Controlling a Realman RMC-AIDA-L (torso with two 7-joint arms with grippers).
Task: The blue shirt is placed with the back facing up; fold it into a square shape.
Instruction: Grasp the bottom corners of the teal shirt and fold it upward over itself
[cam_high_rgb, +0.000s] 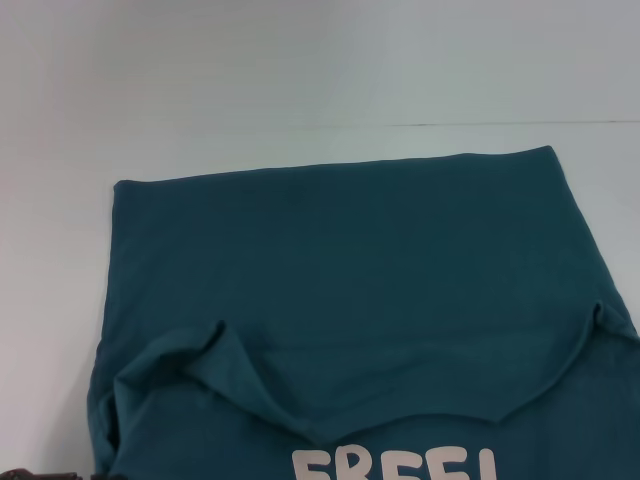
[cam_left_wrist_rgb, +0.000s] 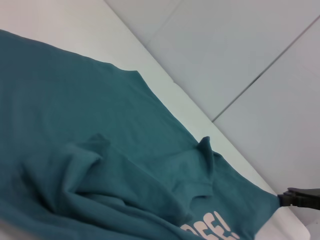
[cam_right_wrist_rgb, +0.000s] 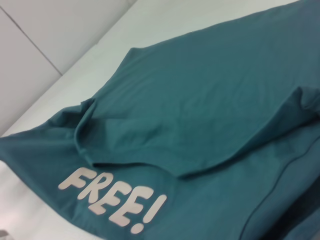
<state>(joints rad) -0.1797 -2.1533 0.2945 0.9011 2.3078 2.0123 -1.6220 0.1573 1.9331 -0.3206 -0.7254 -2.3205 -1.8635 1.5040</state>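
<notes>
The blue shirt lies spread over the white table, filling the near half of the head view. An upper layer is folded over it, with a loose ridge at the left and a flap corner at the right. White letters "FREE" show at the near edge, also on the shirt as "FREE!". In the left wrist view the shirt runs to a pointed corner pinched by my black right gripper, which looks shut on it. A dark sliver of my left gripper shows at the near left.
Bare white tabletop stretches beyond the shirt's far hem and to its left. The table's edge meets pale wall panels.
</notes>
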